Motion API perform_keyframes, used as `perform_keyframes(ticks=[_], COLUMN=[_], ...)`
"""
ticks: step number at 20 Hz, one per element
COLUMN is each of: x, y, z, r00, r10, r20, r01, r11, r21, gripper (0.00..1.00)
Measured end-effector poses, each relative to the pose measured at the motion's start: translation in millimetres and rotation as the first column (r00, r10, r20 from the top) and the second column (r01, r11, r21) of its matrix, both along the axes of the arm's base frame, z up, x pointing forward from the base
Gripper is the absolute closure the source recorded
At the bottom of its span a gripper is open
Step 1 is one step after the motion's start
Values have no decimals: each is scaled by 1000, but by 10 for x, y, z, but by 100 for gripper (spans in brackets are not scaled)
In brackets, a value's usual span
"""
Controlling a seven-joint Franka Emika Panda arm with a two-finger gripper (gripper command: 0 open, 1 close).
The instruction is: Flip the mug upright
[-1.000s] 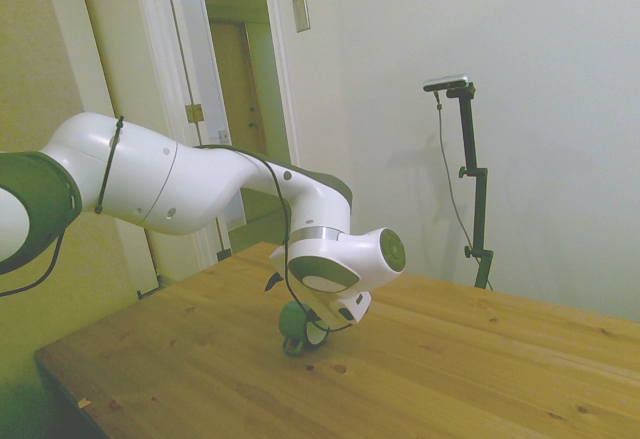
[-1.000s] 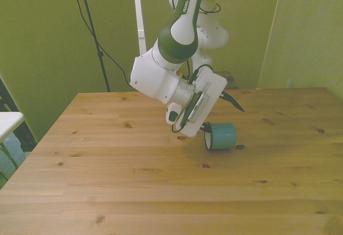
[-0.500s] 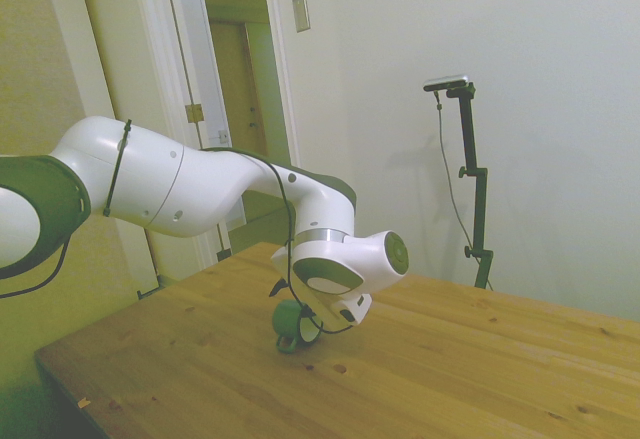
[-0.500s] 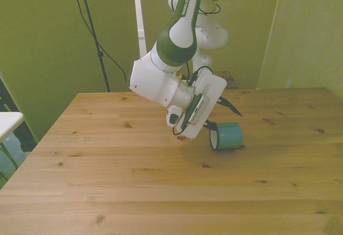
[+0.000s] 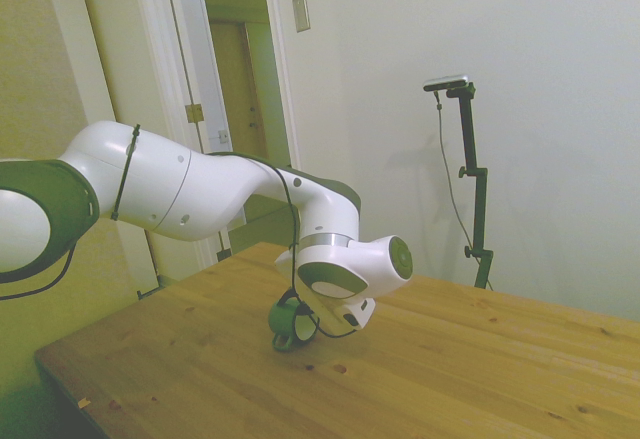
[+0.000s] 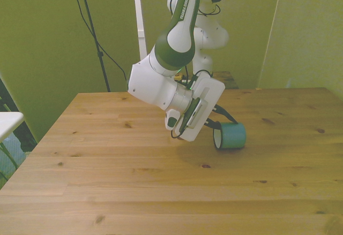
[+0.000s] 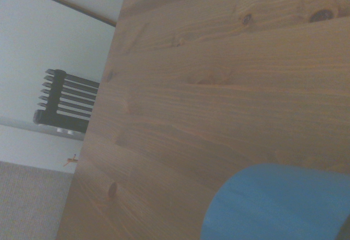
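The teal mug (image 6: 233,137) lies on its side on the wooden table (image 6: 134,181), its white-lined mouth turned toward the front view's left, into the hand. My gripper (image 6: 225,123) reaches down to the mug's rim. One dark finger lies along the top of the wall and the other goes into the mouth, so it is shut on the wall. In the side view the mug (image 5: 284,320) shows dark green under the wrist, partly hidden by the hand. The wrist view catches a blue curve of the mug (image 7: 279,204) close by. The handle shows in the side view, at the mug's lower left.
The table's side edge shows in the wrist view, with floor and a dark slatted object (image 7: 65,103) beyond it. A doorway (image 5: 235,89) stands behind the table's far end in the side view.
The fingers have closed in: the upper one came down onto the mug's wall. The mug slid toward the front view's right, and the hand sank slightly.
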State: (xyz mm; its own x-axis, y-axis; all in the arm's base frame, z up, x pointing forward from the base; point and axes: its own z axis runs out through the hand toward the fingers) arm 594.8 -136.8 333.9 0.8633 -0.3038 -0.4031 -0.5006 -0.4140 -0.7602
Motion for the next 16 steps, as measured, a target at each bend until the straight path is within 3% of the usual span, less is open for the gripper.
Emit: perform_keyframes(ticks=[5,9,12,16], x=[11,5,-110,-345], y=[-64,-127,-147,-289], z=[74,285,477,811], r00=[1000,993,985,968], r10=[-24,-94,-144,-206], r20=[20,71,98,144], r01=[24,104,167,250], r11=[999,983,940,845], r21=[-25,-151,-297,-473], gripper=[100,100,100,100])
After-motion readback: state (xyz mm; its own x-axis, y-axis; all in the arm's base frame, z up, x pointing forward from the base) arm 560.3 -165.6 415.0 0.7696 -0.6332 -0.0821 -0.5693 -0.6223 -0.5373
